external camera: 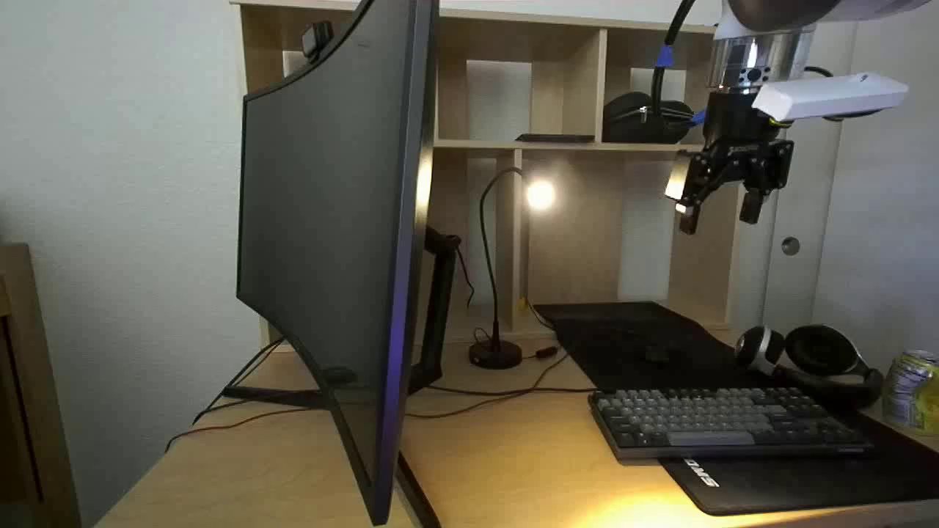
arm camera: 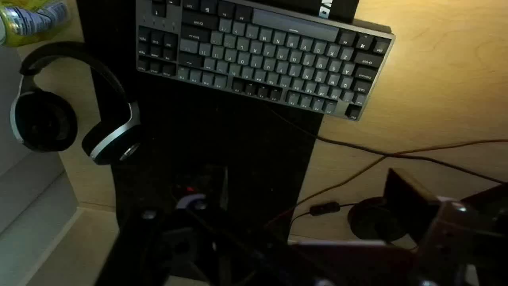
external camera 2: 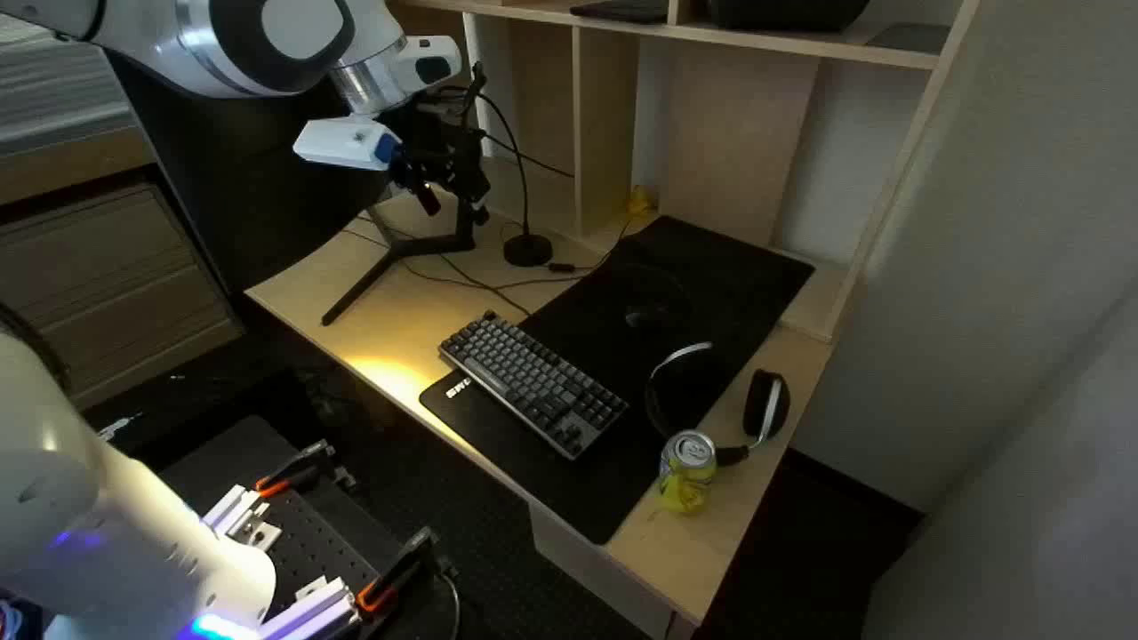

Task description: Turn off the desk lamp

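Note:
The desk lamp [external camera: 495, 355] stands upright on the desk, with a round black base and thin curved stem. Its bulb glows in an exterior view. In an exterior view the lamp [external camera 2: 527, 250] has its head hidden behind my gripper [external camera 2: 455, 210]. A small dark inline piece [external camera: 546, 353] lies on its cord beside the base. My gripper [external camera: 719, 216] is open, empty and pointing down, high above the desk and apart from the lamp. In the wrist view the gripper [arm camera: 305, 198] has its fingers wide apart; the lamp base [arm camera: 369, 222] and the cord piece [arm camera: 324, 208] show beyond them.
A large curved monitor [external camera: 330, 220] stands beside the lamp. A keyboard [external camera: 719, 418] lies on a black mat [external camera: 623, 345], with headphones [external camera: 821, 352] and a can [external camera: 912, 392] nearby. Loose cables [external camera: 513, 392] cross the desk. A wooden shelf unit [external camera: 572, 227] stands at the back.

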